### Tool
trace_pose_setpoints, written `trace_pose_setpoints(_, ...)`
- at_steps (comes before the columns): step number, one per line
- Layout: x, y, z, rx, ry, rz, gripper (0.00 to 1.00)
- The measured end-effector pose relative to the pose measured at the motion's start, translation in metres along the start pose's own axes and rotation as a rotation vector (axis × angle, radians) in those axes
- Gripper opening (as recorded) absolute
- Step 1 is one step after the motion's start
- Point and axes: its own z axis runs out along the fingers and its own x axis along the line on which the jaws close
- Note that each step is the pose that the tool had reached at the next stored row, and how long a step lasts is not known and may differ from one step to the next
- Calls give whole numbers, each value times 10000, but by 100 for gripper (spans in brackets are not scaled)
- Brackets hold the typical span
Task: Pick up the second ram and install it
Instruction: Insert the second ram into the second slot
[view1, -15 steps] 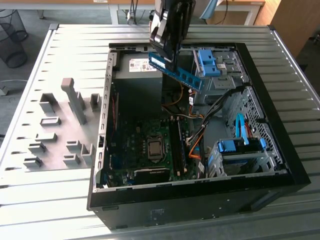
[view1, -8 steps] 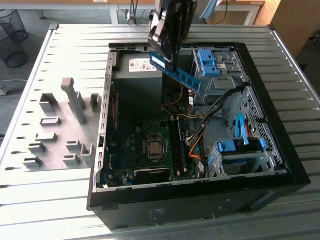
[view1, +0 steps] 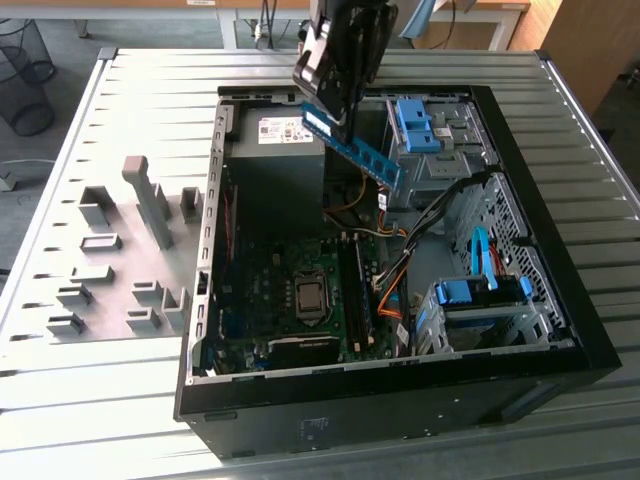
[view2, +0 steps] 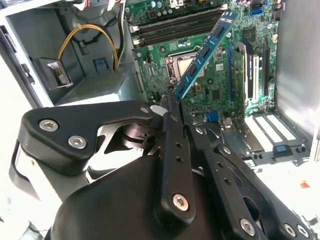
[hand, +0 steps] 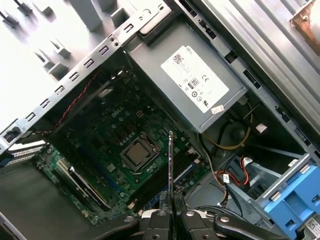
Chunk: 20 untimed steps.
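Matt black plastic claw (view2: 167, 107), glossy blue circuit-board ram (view2: 205, 52), ribbed metal table (view1: 150, 110)

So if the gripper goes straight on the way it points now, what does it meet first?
Probably the motherboard, near its memory slots: the gripper points down into the open case, and the blue RAM stick it holds would arrive first. Depth is unclear.

The exterior view looks down from high up at the open case (view1: 560, 345) on the table (view1: 110, 390), with the fingers (view1: 335, 95) above it. Both wrist views sit close behind the fingers (view2: 172, 112) (hand: 172, 212), looking past them down into the case; they share the motherboard (view2: 210, 70) (hand: 115, 130) beyond the fingers.
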Motion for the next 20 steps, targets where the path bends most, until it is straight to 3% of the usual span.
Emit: trace_pose_setpoints(20,0,0,9,54,-4,1598,13)
